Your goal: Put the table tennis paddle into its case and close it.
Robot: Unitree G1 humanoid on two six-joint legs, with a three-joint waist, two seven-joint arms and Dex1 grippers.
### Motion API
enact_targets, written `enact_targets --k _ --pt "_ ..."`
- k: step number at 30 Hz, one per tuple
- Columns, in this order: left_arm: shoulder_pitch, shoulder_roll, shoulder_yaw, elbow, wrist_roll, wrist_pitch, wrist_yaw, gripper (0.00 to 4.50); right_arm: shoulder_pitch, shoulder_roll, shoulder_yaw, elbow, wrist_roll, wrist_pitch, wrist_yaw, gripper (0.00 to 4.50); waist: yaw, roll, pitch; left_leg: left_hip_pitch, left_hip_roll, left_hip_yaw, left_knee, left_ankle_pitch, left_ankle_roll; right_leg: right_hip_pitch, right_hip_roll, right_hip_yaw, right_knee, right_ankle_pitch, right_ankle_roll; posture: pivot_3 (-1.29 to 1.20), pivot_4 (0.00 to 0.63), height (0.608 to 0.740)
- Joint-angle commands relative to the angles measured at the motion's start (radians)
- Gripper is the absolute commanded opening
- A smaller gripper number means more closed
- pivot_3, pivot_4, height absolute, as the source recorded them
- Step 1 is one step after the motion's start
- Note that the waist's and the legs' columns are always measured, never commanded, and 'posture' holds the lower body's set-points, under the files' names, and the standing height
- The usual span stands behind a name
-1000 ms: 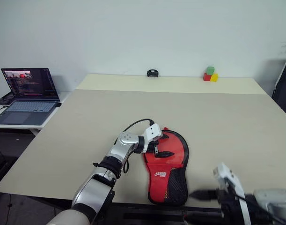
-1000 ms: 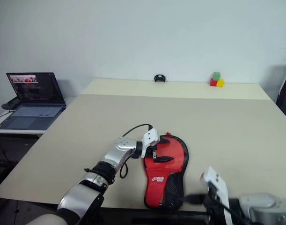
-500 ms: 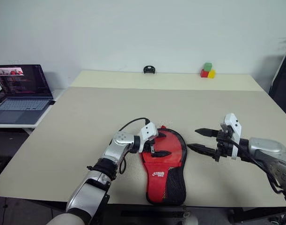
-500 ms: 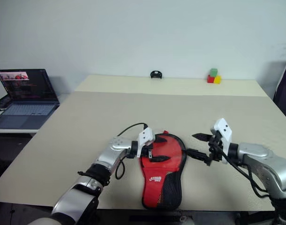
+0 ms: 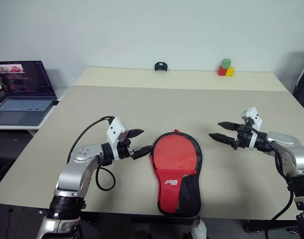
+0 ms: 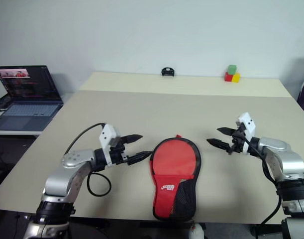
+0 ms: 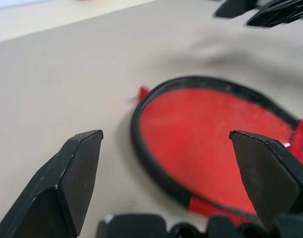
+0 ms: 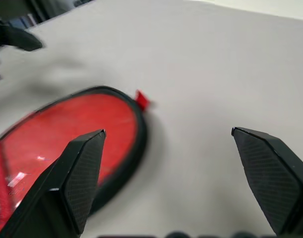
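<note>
Head view: one soft red paddle-shaped zip case (image 5: pixel 175 169) with black edging lay flat on the beige worktop (image 5: pixel 82 129), between two pincers. The left pincer (image 5: pixel 140 143) gaped wide just beside its edge, holding nothing. The right pincer (image 5: pixel 219 132) gaped empty, near its other side. Left wrist view: the case (image 7: pixel 211 144) lay close ahead. Right wrist view: the case (image 8: pixel 67 129) sat off to one side.

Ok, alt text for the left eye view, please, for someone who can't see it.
A red paddle case with a black mesh pocket lies flat near the front edge of a beige table, between two open grippers: the left gripper by its left edge, the right gripper apart to its right. A laptop stands off to the left.
</note>
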Motion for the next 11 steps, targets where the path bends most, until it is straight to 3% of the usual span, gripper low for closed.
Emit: enact_targets --k 1,11 --pt "0.003 0.017 0.023 -0.084 0.018 -0.005 0.078 4.5 -0.058 -0.03 -0.057 0.11 -0.032 -0.074 0.057 4.46 0.0 0.0 0.0 0.0 0.0 0.0 0.0 0.0 0.0 0.0 0.0 0.0 0.0 0.0 0.0 0.0 0.15 0.74" --pt "0.0 0.064 0.011 0.041 0.076 -0.11 0.121 4.5 -0.07 -0.058 -0.062 0.128 -0.076 -0.019 0.084 4.46 -0.006 0.001 0.0 0.001 0.0 0.003 0.0 0.0 0.0 0.0 0.0 0.002 0.0 0.0 0.0 0.0 0.15 0.74"
